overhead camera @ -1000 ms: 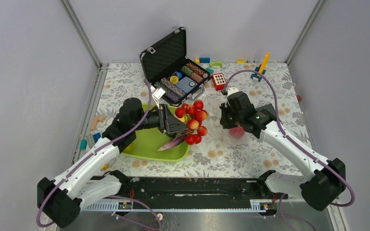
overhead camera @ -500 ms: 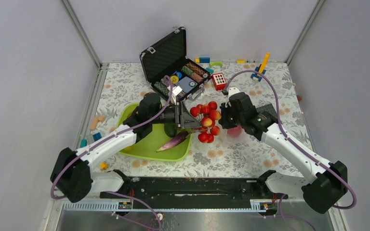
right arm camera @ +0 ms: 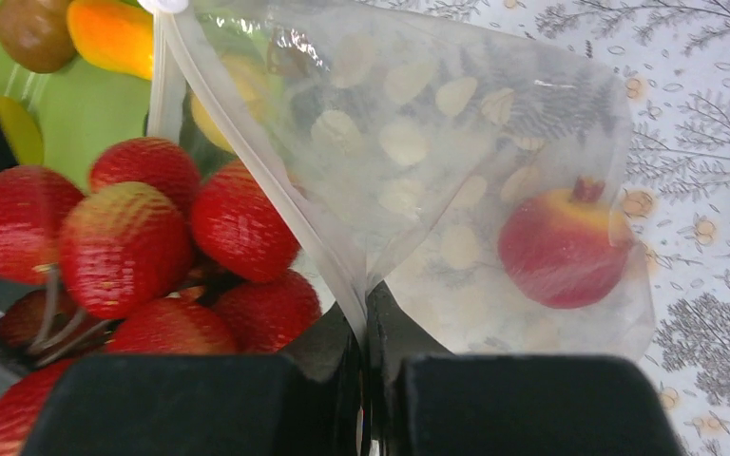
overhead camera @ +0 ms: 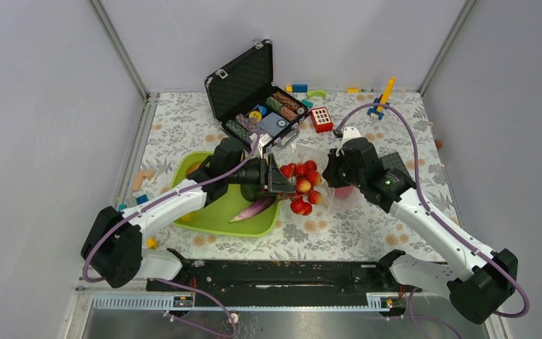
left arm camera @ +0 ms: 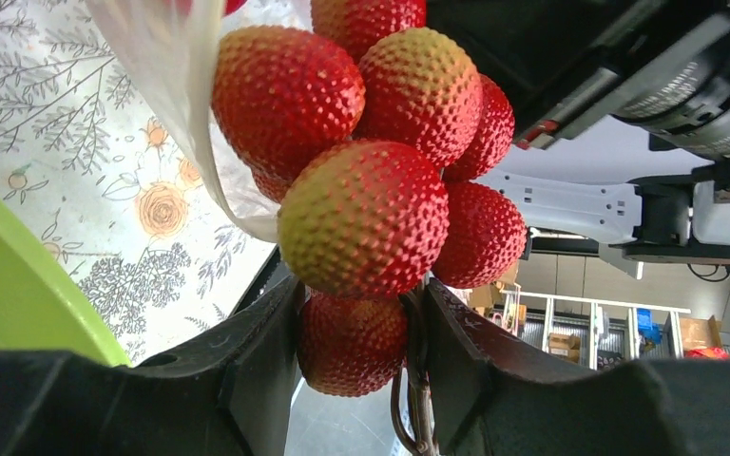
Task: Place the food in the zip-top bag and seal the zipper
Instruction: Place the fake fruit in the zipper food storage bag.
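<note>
Left pincer [left arm camera: 356, 332] half-closed on red berry cluster [left arm camera: 361, 218] — right pincer [right arm camera: 366, 323] pinched onto zipper [right arm camera: 247, 152] to hold zip-top bag [right arm camera: 494, 123] open.

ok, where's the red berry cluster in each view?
Top external: red berry cluster at centre, just right of the green tray.
Left wrist: fills the middle, held in the left gripper.
Right wrist: left half, beside the zip-top bag mouth.
Shared landmark: green tray, lower left in left wrist, upper left in right wrist.
</note>
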You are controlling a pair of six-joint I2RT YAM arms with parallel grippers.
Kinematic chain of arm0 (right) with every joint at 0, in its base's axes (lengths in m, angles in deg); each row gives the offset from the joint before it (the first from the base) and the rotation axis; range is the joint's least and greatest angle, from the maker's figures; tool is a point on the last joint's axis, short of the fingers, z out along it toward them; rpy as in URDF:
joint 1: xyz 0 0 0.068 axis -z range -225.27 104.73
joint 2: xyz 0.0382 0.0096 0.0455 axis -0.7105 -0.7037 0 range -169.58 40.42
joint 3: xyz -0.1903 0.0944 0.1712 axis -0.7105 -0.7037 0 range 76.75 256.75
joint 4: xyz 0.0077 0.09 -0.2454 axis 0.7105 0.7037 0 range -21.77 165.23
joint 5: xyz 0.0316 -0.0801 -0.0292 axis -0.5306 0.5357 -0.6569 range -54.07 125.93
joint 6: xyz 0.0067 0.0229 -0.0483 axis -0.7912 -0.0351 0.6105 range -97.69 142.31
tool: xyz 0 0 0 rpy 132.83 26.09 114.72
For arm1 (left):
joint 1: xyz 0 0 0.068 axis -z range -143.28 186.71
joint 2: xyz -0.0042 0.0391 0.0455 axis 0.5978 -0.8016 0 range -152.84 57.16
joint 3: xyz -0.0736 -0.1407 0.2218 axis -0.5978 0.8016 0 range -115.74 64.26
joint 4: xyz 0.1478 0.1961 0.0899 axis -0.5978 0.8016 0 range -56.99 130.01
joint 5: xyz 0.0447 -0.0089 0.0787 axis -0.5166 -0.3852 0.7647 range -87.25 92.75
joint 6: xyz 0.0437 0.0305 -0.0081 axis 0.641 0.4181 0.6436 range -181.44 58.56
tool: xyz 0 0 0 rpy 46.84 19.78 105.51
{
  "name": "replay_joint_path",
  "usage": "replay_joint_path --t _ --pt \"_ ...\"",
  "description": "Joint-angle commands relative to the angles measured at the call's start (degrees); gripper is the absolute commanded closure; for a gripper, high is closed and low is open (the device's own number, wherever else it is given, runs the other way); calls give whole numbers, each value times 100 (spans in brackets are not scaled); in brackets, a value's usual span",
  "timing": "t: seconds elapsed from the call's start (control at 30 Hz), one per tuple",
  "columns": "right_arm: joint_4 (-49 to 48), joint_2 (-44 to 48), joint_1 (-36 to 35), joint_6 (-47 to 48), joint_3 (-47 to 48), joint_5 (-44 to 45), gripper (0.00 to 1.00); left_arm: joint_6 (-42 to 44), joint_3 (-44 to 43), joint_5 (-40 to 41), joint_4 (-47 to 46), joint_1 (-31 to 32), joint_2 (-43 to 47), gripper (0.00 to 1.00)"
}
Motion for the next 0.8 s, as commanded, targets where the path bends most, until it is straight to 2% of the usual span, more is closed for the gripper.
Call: replay_joint_path --t 0.0,0.17,0.33,0.57,0.77 --pt "-576 258 25 213 -145 -502 100 133 -377 -164 188 34 -294 100" --pt "-934 424 27 498 -331 -1120 100 442 -793 -118 992 52 -592 100" --pt "-984 457 23 701 -366 -1695 100 306 -999 18 1162 52 -760 100" --pt "-1024 365 -1 802 -421 -2335 100 -588 -1009 512 501 54 -890 100" --pt "-1018 438 -113 964 -499 -2450 100 -1388 -889 639 -391 48 -1019 100"
